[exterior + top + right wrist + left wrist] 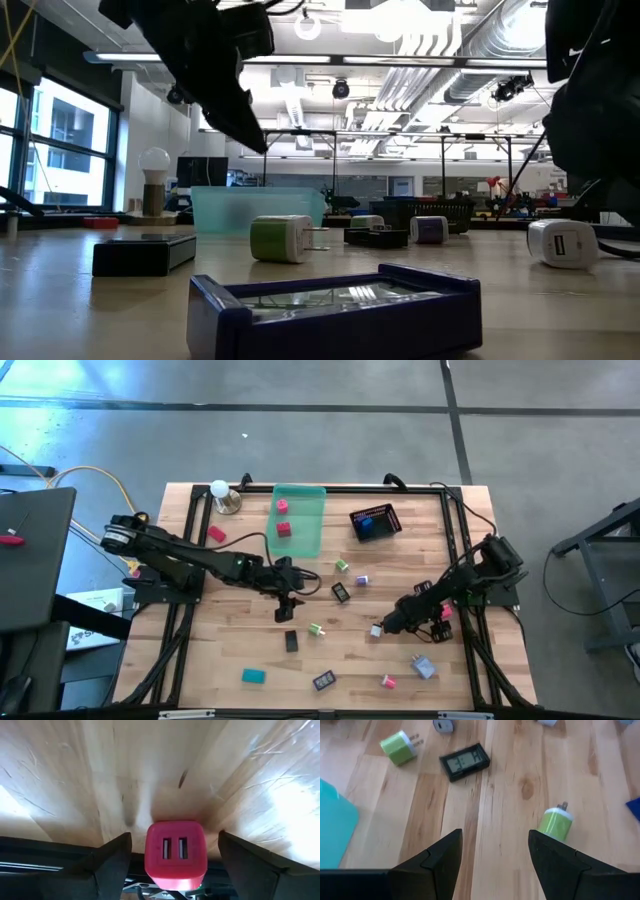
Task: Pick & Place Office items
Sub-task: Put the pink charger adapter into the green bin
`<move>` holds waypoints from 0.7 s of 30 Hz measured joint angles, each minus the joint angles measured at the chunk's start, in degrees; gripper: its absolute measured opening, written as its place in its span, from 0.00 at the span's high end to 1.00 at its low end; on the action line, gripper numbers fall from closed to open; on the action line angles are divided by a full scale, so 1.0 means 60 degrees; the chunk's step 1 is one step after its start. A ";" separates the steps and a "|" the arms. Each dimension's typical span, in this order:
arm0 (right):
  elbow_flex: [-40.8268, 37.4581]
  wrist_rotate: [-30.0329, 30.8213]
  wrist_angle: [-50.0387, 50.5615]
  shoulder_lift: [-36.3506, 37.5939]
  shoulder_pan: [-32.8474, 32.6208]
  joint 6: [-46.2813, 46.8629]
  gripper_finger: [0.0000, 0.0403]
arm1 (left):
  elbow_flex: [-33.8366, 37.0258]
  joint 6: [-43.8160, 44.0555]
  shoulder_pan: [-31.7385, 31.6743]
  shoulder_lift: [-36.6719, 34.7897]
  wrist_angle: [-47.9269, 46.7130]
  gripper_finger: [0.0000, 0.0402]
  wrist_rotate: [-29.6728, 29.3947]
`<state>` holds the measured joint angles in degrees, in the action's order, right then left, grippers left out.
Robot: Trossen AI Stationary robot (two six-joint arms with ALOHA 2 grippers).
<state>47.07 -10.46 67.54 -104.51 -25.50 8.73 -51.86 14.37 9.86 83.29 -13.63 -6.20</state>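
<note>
- A red charger block (176,854) sits between the right claw (175,855)'s spread, empty jaws, low over the table (150,765).
- The left claw (495,855) hovers apart, empty; a green charger (556,823) lies just beside its finger.
- Risk: closing off-centre would probably nudge the block away.

In the low view, both arms are cut off by the top edge; right gripper not seen there. The dark-blue framed piece (335,305) up front is blurred. In the right wrist view, the red charger block (175,854) is not hidden by the gripper body; contact w/ fingers (112,857) cannot be told. In the high view, contents of the black mesh basket (375,522) are too small to identify, only a blue patch. The teal tray (335,827) is cropped in the left wrist view.
</note>
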 joint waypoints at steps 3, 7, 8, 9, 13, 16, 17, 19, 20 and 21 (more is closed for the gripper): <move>0.0008 0.0002 0.0100 0.0004 0.0033 0.0001 0.30 | 0.0000 -0.0001 -0.0002 0.0193 0.0067 0.45 0.0004; 0.0018 0.0004 0.0228 0.0004 0.0069 -0.0073 0.36 | -0.0003 -0.0004 0.0001 0.0291 0.0080 0.45 0.0004; 0.0019 0.0004 0.0231 0.0002 0.0069 -0.0074 0.39 | 0.0003 -0.0004 0.0002 0.0291 0.0051 0.45 0.0000; 0.0022 0.0002 0.0231 0.0002 0.0069 -0.0076 0.42 | 0.0004 -0.0004 -0.0002 0.0291 0.0088 0.45 0.0003; 0.0022 -0.0465 0.0195 0.0002 0.0065 0.0046 0.59 | 0.0000 -0.0004 -0.0002 0.0291 0.0082 0.45 0.0000; 0.0022 -0.1032 0.0196 0.0004 0.0065 0.0249 0.66 | 0.0000 -0.0004 -0.0001 0.0291 0.0071 0.45 0.0000; 0.0022 -0.1099 0.0201 0.0002 0.0065 0.0281 0.66 | 0.0000 -0.0004 0.0000 0.0291 0.0071 0.45 0.0000; 0.0022 -0.1119 0.0207 0.0003 0.0065 0.0485 0.66 | 0.0000 -0.0004 0.0001 0.0291 0.0076 0.45 0.0000; 0.0036 -0.1130 0.0224 0.0004 0.0067 0.0611 0.66 | 0.0000 -0.0004 -0.0002 0.0291 0.0076 0.45 0.0000; 0.0078 -0.1103 0.0277 0.0004 0.0069 0.0771 0.66 | 0.0000 -0.0004 0.0002 0.0291 0.0076 0.45 0.0000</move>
<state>47.54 -17.08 69.20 -104.49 -25.08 13.36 -51.86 14.35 9.87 85.03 -13.17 -6.20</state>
